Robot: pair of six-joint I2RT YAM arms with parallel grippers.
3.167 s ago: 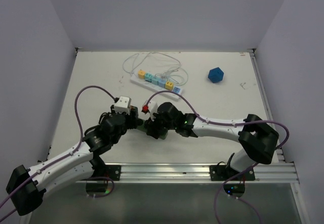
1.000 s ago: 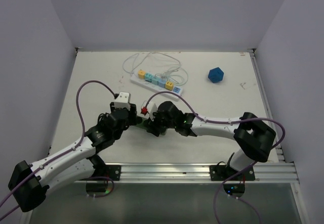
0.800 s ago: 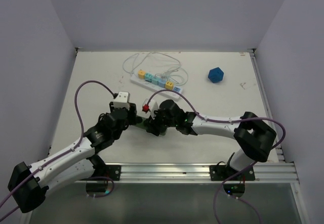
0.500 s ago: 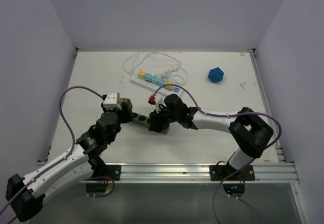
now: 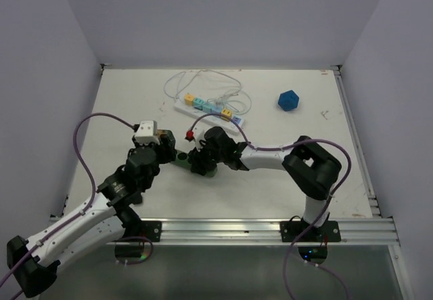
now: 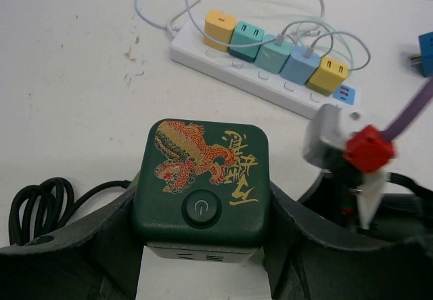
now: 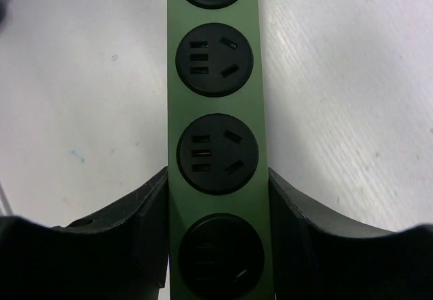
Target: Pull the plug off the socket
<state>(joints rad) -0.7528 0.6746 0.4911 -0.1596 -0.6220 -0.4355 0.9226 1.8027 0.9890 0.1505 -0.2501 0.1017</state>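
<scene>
A green cube-shaped plug (image 6: 201,171) with a red dragon print and a power button sits between my left gripper's (image 6: 201,208) fingers (image 6: 125,212), which are shut on it. The green socket strip (image 7: 215,103) with round black sockets runs between my right gripper's (image 7: 218,205) fingers (image 7: 152,208), which are shut on its sides. The sockets in the right wrist view are empty. In the top view the left gripper (image 5: 164,152) and right gripper (image 5: 197,163) face each other, with a short piece of strip (image 5: 181,158) between them. The plug is not seated in the strip.
A white power strip (image 5: 210,110) with several coloured adapters and white cables lies at the back; it also shows in the left wrist view (image 6: 264,76). A blue polyhedron (image 5: 288,100) sits back right. A coiled black cord (image 6: 37,202) lies left of the left gripper.
Both grippers have shifted left across the table. The left gripper drew back to the left, baring part of the green strip, and the right arm stretched left after it.
</scene>
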